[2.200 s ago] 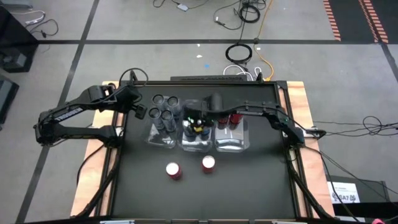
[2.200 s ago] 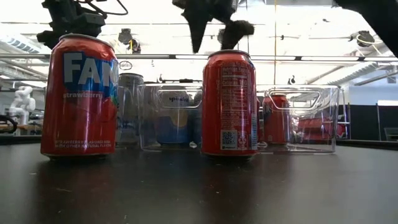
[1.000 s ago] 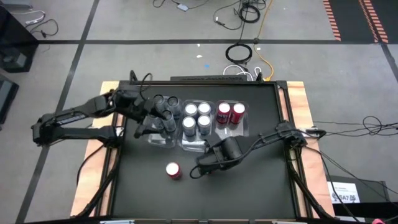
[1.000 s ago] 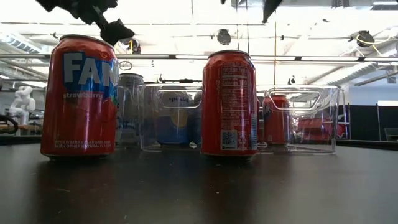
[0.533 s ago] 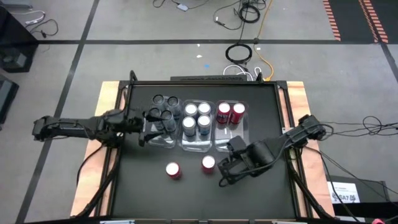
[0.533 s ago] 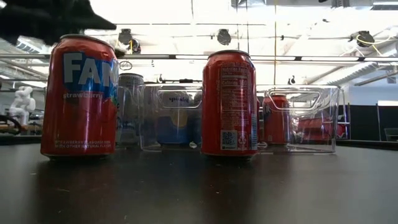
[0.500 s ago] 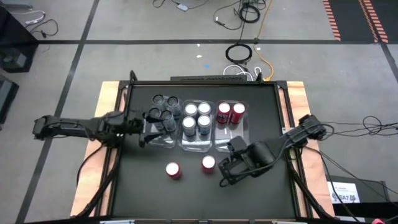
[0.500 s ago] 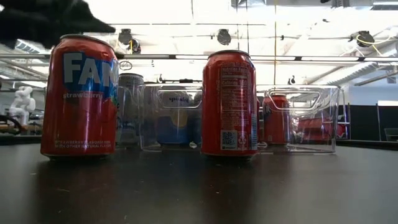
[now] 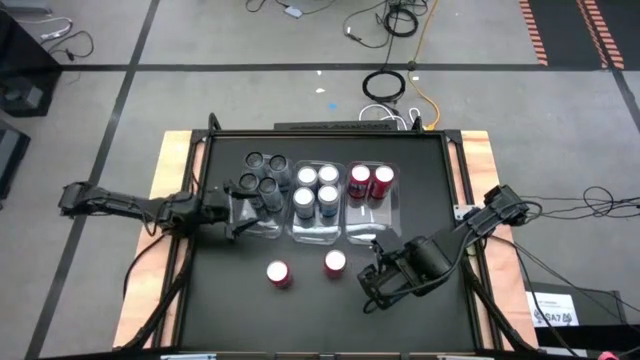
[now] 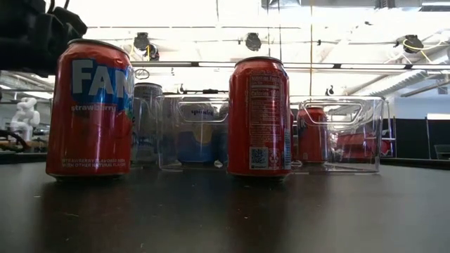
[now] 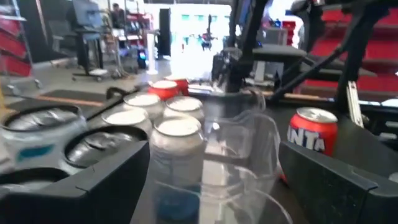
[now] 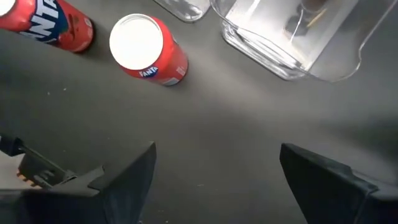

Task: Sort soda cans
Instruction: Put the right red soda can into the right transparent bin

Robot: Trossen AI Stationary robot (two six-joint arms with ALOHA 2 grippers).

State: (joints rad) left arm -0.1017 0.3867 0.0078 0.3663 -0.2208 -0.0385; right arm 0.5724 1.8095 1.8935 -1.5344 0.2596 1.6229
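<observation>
Two red cans (image 9: 279,274) (image 9: 335,262) stand on bare table (image 9: 420,180) before three bins (image 9: 318,232). Open left gripper (image 9: 238,228) hovers near the left edge, open right gripper (image 9: 372,290) toward the front right, both empty.

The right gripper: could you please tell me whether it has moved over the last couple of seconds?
Yes. In the high view the right gripper has left the clear bins and come toward the table's near edge, past the two loose red cans, holding nothing.
</observation>
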